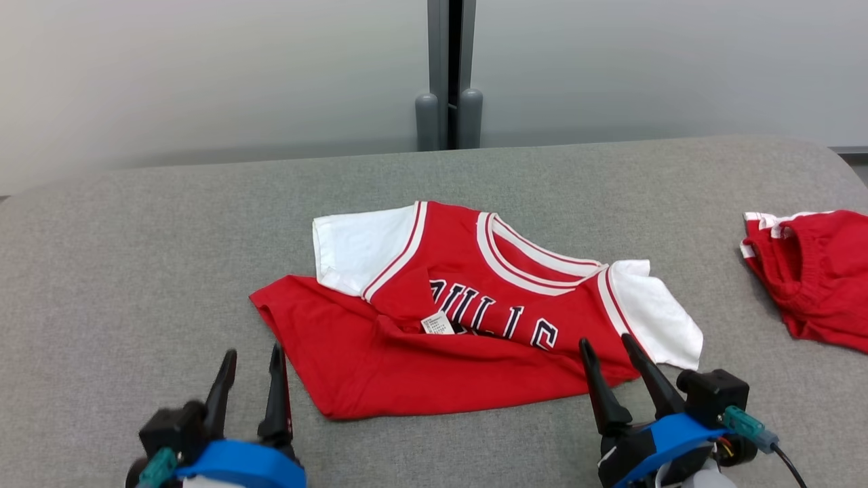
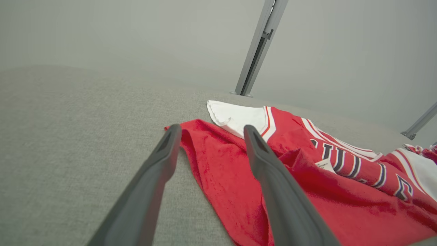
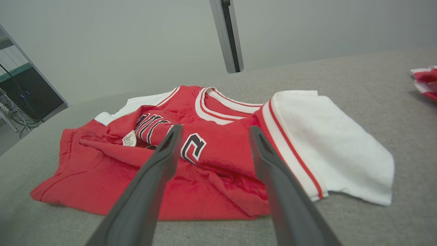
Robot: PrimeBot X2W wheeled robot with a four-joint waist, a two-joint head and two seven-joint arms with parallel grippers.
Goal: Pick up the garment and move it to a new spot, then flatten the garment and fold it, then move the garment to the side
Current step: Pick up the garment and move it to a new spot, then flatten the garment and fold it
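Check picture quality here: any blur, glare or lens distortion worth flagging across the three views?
Head view: even, diffuse light, no glare, soft shadow under the jersey, lettering sharp; left gripper slightly soft. Left wrist view: wide-angle stretch, the post leans, near fingers blurred. Right wrist view: same stretch, label unreadable.

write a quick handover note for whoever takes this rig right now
Left tool: open, empty, by the jersey's near left corner.
Right tool: open, empty, at its near right edge, by the white sleeve.
Jersey: middle of the grey pad, front up. Its lower part is rumpled and lapped over the lettering, with the label showing.
Other garment: red, far right, apart from the jersey.
Done: jersey laid down, apparently at its new spot.
Left: flatten it, fold it, move it aside.
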